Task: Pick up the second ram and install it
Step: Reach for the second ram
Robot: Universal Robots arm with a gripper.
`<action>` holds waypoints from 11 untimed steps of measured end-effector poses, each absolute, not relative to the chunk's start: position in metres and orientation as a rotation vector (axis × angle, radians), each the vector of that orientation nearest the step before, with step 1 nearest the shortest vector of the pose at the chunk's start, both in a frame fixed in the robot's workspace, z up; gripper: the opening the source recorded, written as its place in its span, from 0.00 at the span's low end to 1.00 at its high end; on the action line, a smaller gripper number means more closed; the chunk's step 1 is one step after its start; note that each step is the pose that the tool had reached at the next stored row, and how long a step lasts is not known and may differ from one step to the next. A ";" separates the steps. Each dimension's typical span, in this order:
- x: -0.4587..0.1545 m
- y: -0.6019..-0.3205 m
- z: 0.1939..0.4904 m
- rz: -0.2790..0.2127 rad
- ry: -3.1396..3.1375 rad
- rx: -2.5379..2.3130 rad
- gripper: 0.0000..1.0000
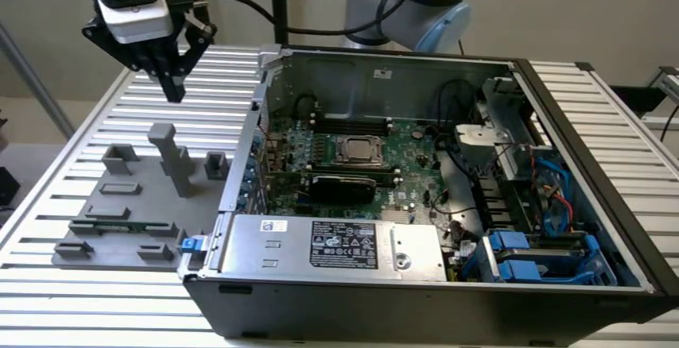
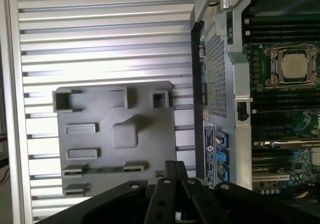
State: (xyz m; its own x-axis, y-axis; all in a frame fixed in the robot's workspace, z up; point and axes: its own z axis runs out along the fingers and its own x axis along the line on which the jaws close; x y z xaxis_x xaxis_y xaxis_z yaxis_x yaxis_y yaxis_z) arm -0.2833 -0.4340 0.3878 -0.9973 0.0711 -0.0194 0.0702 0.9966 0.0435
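Note:
The second ram (image 1: 123,226) is a thin green stick lying in a slot of the grey holder plate (image 1: 101,205), near the plate's front edge; in the wrist view the ram (image 2: 104,170) shows as a green strip between two grey clips. My gripper (image 1: 172,92) hangs well above the plate's far side, fingers pointing down and shut with nothing between them. In the wrist view the gripper (image 2: 175,167) points over the holder plate (image 2: 145,109), a short way from the ram. The motherboard (image 1: 409,145) lies inside the open computer case.
The open computer case (image 1: 424,284) stands on the slatted table (image 1: 64,300), to the exterior view's right of the holder plate. A tall grey post (image 1: 170,157) rises from the plate. The case wall (image 2: 222,59) borders the plate in the wrist view.

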 end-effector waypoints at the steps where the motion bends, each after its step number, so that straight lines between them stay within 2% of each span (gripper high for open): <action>1: -0.288 -0.435 0.388 0.067 3.118 0.110 0.11; 11: -0.330 -0.447 0.386 0.064 3.118 0.110 0.11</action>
State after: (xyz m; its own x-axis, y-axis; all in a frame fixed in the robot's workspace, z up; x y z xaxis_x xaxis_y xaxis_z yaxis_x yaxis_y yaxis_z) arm -0.3303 -0.4465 0.3855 -0.9973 0.0710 -0.0195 0.0702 0.9967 0.0415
